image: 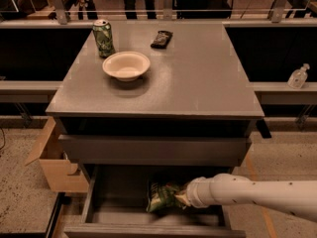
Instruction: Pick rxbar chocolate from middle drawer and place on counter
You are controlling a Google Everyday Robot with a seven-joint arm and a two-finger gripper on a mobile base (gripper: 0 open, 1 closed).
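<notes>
The counter (198, 83) is the broad grey top of the drawer cabinet. A dark flat bar packet (161, 38) lies at its far edge; it looks like the rxbar chocolate. The lowest visible drawer (119, 202) is pulled open. My white arm reaches in from the right. My gripper (181, 198) is low inside the drawer, shut on the right end of a crumpled green snack bag (162, 196). The bag is tipped up off the drawer floor. No other packet shows in the drawer.
A cream bowl (126, 65) and a green can (103, 37) stand at the counter's far left. A closed drawer front (153, 150) overhangs the open drawer. A cardboard box (54, 162) sits on the floor at left. A clear bottle (298, 76) stands on the right ledge.
</notes>
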